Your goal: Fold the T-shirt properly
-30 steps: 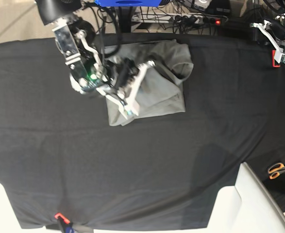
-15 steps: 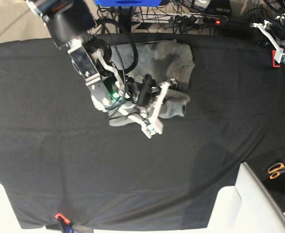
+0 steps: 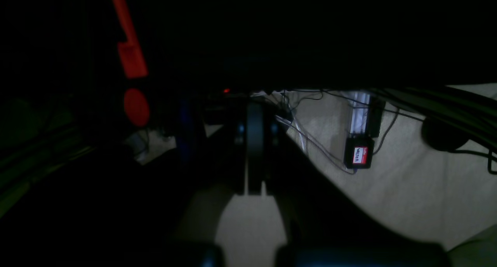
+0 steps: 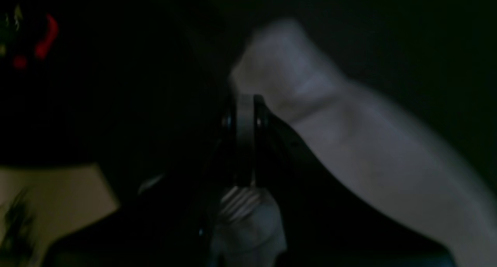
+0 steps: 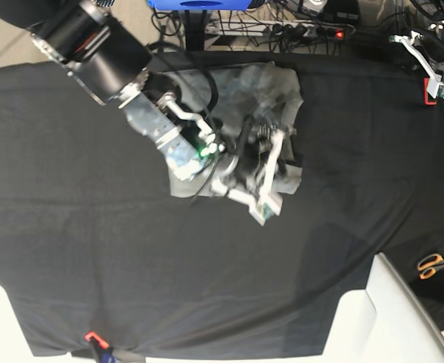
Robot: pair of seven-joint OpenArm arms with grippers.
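Base view shows the plain grey cotton T-shirt point(image 5: 271, 94) bunched, partly folded, at the black table cloth's point(image 5: 70, 249) far centre, right gripper point(image 5: 265, 206) pinching its edge, left gripper point(image 5: 436, 85) pressed together empty; squaring remains.

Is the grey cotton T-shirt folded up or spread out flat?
Folded up, but messy. The grey cotton T-shirt sits bunched in a small rumpled bundle on the black table cloth, partly hidden by the right arm.
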